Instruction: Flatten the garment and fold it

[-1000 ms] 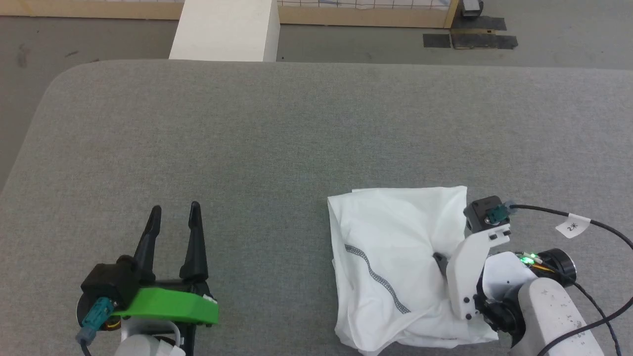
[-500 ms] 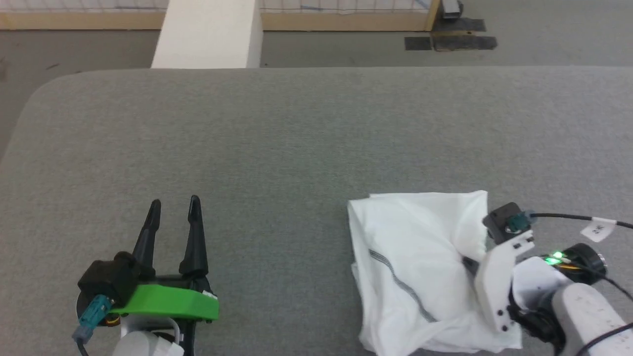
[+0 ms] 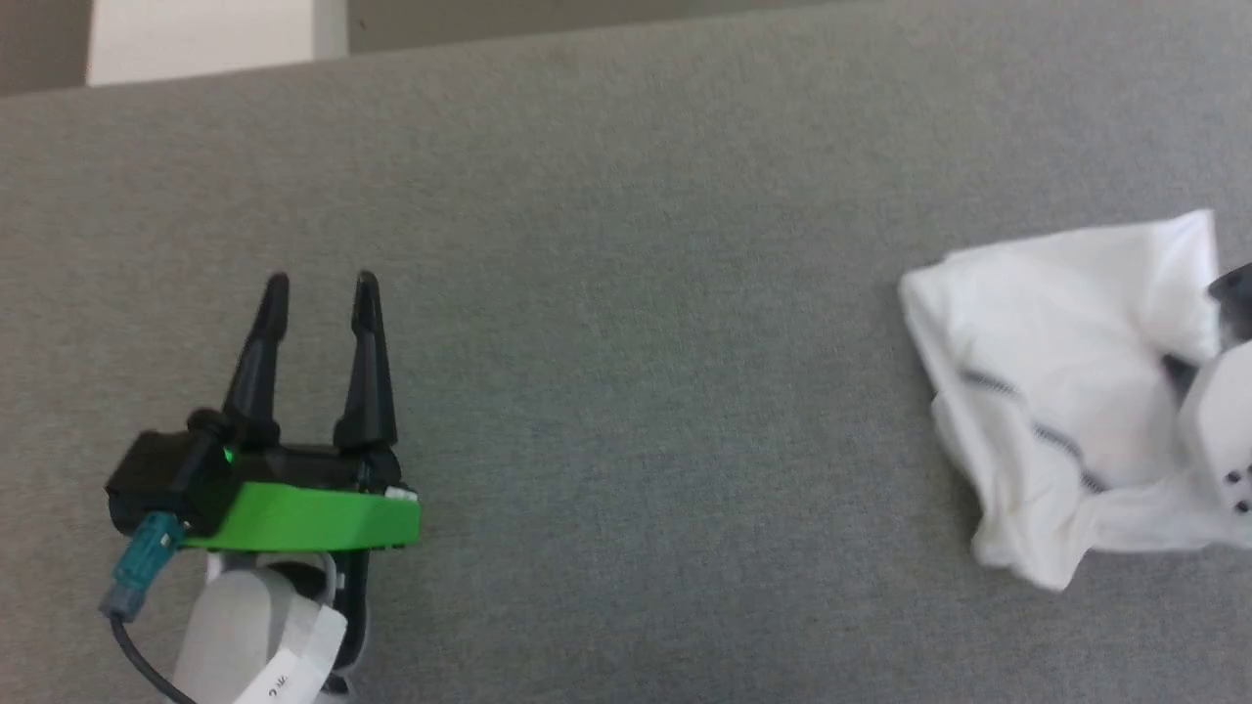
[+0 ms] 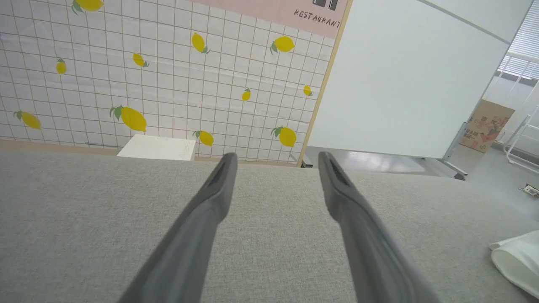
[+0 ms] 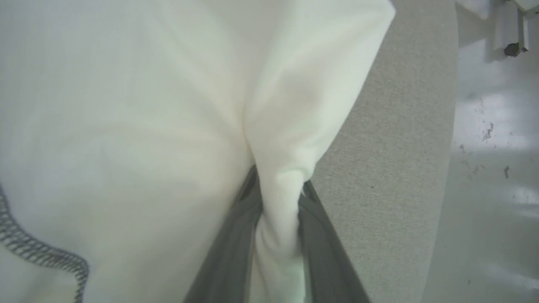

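The garment [image 3: 1056,352] is a white cloth folded into a rough, creased square with a dark zigzag seam, lying at the right of the grey padded table [image 3: 626,244]. In the right wrist view a thick fold of the garment [image 5: 168,105] is pinched between my right gripper [image 5: 278,189], which is shut on it. At the right edge of the head view only a white part of the right arm and a dark piece of its gripper show over the cloth. My left gripper [image 3: 315,284] hovers over bare table at the lower left, open and holding nothing, far from the cloth. A corner of the garment [image 4: 516,259] appears low right in the left wrist view.
A white box [image 3: 201,39] stands beyond the table's far edge, also seen as the white box [image 4: 158,147] in the left wrist view before a lemon-patterned tiled wall [image 4: 147,71]. The table's right edge [image 5: 438,168] drops to a pale floor close to the garment.
The head camera has swung right and down, so the white box shifts left in view. My right gripper has closed on a fold of the garment. The left gripper stays open.
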